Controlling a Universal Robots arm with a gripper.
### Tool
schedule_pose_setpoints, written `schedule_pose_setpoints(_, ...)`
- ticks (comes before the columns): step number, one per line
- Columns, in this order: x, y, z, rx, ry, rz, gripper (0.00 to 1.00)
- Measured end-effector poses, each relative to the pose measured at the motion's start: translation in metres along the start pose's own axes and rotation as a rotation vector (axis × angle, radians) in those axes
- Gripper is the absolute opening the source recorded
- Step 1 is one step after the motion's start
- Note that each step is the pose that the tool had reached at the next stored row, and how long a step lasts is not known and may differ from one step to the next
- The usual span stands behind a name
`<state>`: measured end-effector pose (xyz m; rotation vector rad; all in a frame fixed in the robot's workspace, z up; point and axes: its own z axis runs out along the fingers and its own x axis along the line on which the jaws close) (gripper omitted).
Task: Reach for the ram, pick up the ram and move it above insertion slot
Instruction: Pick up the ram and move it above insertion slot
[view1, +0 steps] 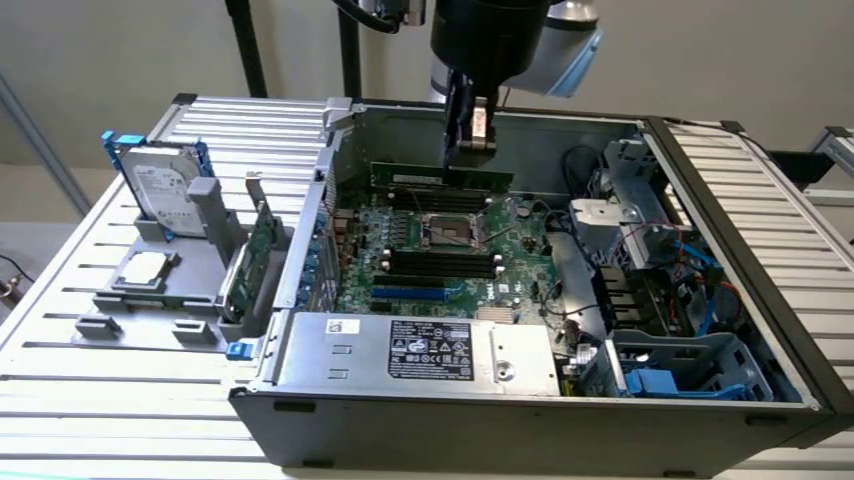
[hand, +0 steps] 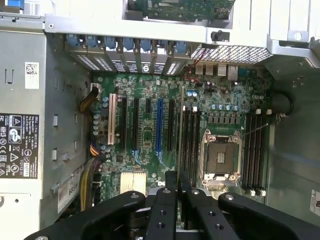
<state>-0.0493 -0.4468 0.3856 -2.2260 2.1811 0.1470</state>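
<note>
The ram, a long thin green stick with dark chips, hangs level inside the open computer case. It is over the far part of the motherboard. My gripper comes straight down from above and is shut on the ram's top edge, right of its middle. Black memory slots lie nearer the camera than the CPU socket, and more slots lie just below the ram. In the wrist view my black fingers stand pressed together over the board. There, slots flank the socket.
A silver hard drive with blue rails and a green expansion card stand in a grey holder at the exterior view's left. The power supply fills the case's near side. Cables and drive bays crowd the right.
</note>
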Motion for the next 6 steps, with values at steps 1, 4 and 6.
schedule_pose_setpoints(1, 0.0000, 0.0000, 0.0000, -0.0001, 0.0001, 0.000, 0.13)
schedule_pose_setpoints(4, -0.0001, 0.0000, 0.0000, 0.0000, 0.0000, 0.000, 0.13)
schedule_pose_setpoints(6, -0.0001, 0.0000, 0.0000, 0.0000, -0.0001, 0.000, 0.13)
